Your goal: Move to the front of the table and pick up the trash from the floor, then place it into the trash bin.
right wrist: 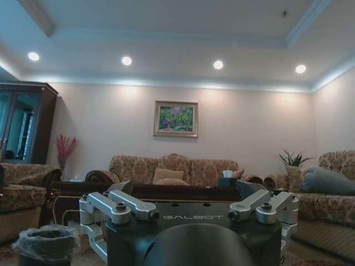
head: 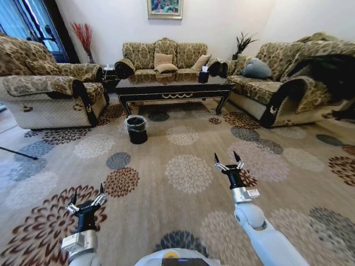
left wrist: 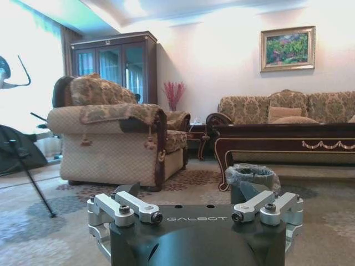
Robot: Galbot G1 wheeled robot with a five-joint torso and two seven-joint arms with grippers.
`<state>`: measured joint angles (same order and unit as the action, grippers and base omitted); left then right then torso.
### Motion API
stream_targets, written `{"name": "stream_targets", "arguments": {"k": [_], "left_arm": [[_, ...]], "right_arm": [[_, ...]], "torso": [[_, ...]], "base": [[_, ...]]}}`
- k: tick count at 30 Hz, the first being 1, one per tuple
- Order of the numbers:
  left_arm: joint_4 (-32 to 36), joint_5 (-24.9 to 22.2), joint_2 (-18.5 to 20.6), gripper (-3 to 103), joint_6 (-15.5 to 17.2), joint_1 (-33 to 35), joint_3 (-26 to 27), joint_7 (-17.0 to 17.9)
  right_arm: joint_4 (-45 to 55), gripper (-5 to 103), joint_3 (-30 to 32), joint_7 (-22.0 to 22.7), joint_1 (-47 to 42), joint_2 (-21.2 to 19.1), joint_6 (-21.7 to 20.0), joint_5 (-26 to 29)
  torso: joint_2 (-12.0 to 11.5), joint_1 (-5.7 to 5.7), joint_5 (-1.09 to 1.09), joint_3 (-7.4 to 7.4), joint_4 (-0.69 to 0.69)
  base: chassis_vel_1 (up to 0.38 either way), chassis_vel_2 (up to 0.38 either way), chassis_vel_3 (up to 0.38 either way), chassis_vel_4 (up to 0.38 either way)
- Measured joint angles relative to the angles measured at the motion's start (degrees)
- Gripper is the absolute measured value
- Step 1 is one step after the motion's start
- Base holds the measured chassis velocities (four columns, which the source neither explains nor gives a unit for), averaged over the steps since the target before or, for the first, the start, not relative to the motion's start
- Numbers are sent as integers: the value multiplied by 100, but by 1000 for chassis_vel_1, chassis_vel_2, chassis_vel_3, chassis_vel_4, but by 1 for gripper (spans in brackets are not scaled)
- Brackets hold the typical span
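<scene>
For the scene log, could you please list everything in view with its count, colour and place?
table: one, glossy dark wood, centre, before the far sofa.
trash bin: one, black with greyish bag, on the carpet by the table's left front leg.
sofas: three, gold patterned, left, far and right.
tissue box: one, black, on the table's right end.
painting: one, framed, far wall.
left hand: open, low left.
right hand: open, right, over the carpet.

3 floral sofas (head: 164, 57), patterned carpet (head: 188, 173)
</scene>
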<state>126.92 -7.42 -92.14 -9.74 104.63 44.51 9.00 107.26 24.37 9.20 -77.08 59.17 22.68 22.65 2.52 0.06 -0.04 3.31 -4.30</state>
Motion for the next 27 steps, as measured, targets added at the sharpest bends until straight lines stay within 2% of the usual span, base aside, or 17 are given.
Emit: {"name": "stream_targets", "arguments": {"k": [4, 8, 27], "left_arm": [[0, 0, 0, 100, 0, 1, 4, 4], [0, 0, 0, 100, 0, 0, 2, 4], [0, 1, 0, 100, 0, -1, 1, 2]], "right_arm": [[0, 100, 0, 0, -1, 0, 0, 0], [0, 100, 0, 0, -1, 0, 0, 0], [0, 100, -1, 0, 0, 1, 0, 0]], "torso": [[2, -1, 4, -1, 0], [1, -1, 4, 1, -1], [-1, 1, 4, 1, 0]], "base": [[252, -252, -287, 292], [68, -68, -80, 42], [-20, 15, 27, -9]]}}
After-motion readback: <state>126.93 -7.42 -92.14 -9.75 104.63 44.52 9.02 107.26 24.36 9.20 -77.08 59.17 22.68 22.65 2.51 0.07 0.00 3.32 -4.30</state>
